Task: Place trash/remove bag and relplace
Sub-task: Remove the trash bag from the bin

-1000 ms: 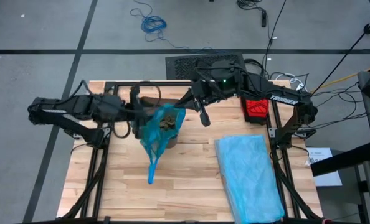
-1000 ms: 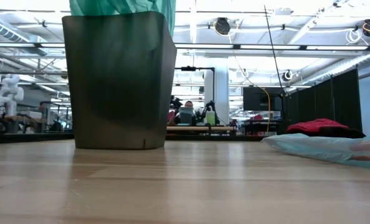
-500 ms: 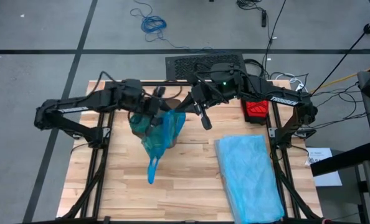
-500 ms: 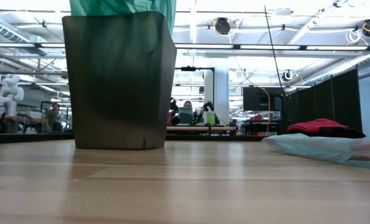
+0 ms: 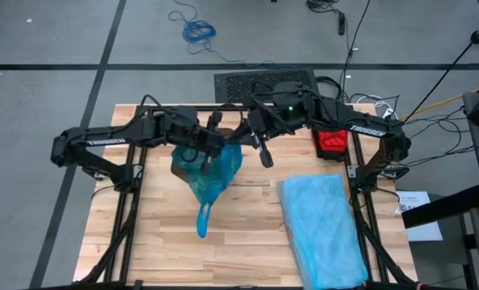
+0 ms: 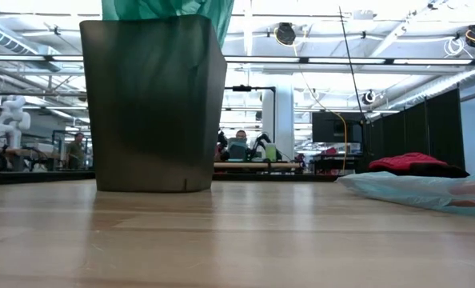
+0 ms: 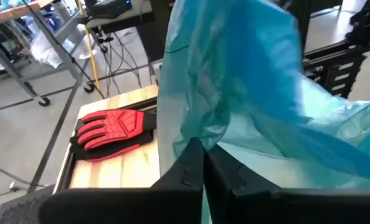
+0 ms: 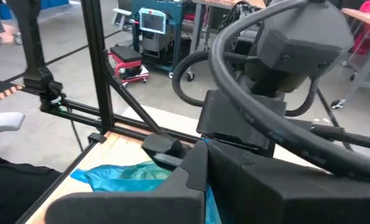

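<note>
The teal bag (image 5: 210,171) sits in the dark bin (image 6: 153,104), and its top shows above the bin's rim (image 6: 170,9). A loose tail of the bag (image 5: 202,220) hangs toward the table's near edge. My left gripper (image 5: 214,146) comes from the left and is shut on the bag's top. My right gripper (image 5: 240,138) comes from the right and is shut on the bag's top at its far right side. The trash is hidden inside the bag. My left gripper pinches the plastic of the bag's top (image 7: 203,140) between its two shut fingers, coming from the table's left, about level. The plastic rises slack and bunched beyond the fingertips. My right gripper pinches the bag's upper edge (image 8: 205,147) between its shut fingers, coming from the table's right. The bag (image 8: 128,175) hangs below and beyond the fingers, down into the bin.
A paler sky-blue bag (image 5: 321,226) lies flat on the table's right half. A red glove (image 5: 332,139) lies at the far right, also seen in the left wrist view (image 7: 113,127). Bare wood lies near the front edge (image 5: 223,258).
My left gripper has moved toward the table's right, over the bin to the bag's top, and has shut on it. The bag's mouth, open before with trash showing, is now gathered shut. The hanging tail has shifted a little to the right.
</note>
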Robot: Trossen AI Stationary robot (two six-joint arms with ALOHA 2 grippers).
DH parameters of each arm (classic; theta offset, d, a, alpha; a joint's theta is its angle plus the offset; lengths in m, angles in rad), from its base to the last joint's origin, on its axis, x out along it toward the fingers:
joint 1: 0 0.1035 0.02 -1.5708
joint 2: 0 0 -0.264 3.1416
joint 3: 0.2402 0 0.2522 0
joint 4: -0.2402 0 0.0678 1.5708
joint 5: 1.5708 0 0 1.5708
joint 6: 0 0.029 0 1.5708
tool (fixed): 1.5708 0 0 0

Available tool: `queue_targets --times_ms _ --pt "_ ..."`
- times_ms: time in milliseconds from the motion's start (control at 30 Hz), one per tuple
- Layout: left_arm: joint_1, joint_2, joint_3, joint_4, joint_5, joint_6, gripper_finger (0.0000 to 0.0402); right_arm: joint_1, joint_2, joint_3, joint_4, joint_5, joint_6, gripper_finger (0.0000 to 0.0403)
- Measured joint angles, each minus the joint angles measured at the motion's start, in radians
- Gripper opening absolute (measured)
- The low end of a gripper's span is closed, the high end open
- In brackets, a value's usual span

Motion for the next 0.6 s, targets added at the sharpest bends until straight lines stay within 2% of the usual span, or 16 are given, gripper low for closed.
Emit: queue_targets --times_ms 233,533,600 --pt "0.0 0.0 -0.001 -0.042 -0.049 0.001 0.0002 0.0 -0.026 0.0 0.018 0.05 -0.02 0.0" --pt "0.002 0.0 -0.041 -0.039 -0.13 -0.016 0.0001 0.0 -0.061 0.0 0.052 0.065 -0.057 0.0" --pt "0.002 0.0 -0.046 -0.04 -0.146 -0.017 0.0001 0.001 -0.07 0.0 0.053 0.1 -0.078 0.0"
